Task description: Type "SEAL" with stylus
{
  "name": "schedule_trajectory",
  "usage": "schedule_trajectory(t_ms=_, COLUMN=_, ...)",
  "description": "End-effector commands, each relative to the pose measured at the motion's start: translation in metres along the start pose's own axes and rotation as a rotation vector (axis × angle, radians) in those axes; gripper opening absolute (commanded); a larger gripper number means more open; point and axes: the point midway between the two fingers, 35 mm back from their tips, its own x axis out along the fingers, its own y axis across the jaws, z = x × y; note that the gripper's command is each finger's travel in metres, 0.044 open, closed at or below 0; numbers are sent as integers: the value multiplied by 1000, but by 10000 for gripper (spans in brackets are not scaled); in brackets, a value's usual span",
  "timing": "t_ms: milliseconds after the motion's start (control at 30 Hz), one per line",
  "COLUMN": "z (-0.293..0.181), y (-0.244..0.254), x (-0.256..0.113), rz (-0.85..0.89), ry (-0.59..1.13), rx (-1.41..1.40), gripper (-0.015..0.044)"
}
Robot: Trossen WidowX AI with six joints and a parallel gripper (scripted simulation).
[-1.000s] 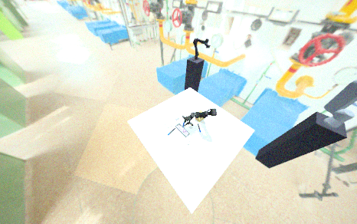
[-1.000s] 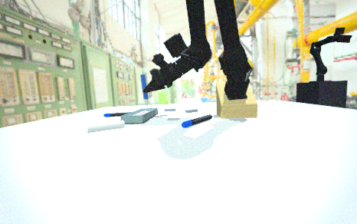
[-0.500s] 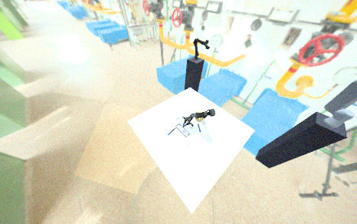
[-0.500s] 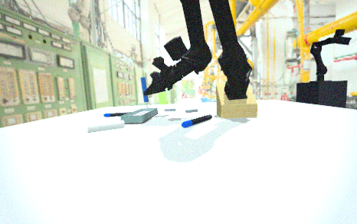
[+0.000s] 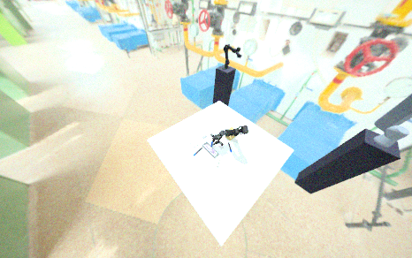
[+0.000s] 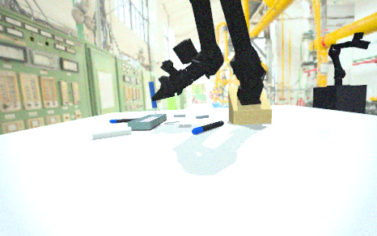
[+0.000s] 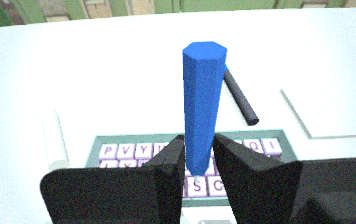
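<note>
The blue stylus [image 6: 152, 90] [image 7: 202, 95] is upright in my gripper [image 6: 154, 99] [image 7: 198, 140], which is shut on it. Its thin pale tip points down at the upper edge of the S key [image 7: 197, 187]. In the exterior view the tip appears just above the keyboard's far end; whether it touches a key I cannot tell. The grey-green keyboard [image 5: 210, 150] [image 6: 139, 124] [image 7: 130, 135] lies flat under the gripper. The C key [image 7: 218, 185] is right of S in the wrist view. The fingers hide much of the middle and lower keys, including E, A and L.
A black marker with a blue end [image 6: 120, 120] [image 7: 241, 97] lies beyond the keyboard. Another marker [image 6: 208, 128] lies nearer the arm's wooden block [image 6: 251, 116]. A white cylinder [image 6: 112, 132] [image 7: 56, 140] lies beside the keyboard. A flat white slab [image 7: 327, 115] is at the wrist view's right.
</note>
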Motion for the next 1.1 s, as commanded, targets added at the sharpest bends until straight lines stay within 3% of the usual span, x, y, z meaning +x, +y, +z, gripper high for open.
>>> schedule_trajectory(t_ms=0, z=1, y=-3, x=2, rz=-5, ry=-3, rx=1, gripper=81)
schedule_trajectory(t_ms=1067, z=-2, y=-2, x=4, rz=-5, ry=-3, rx=1, gripper=81)
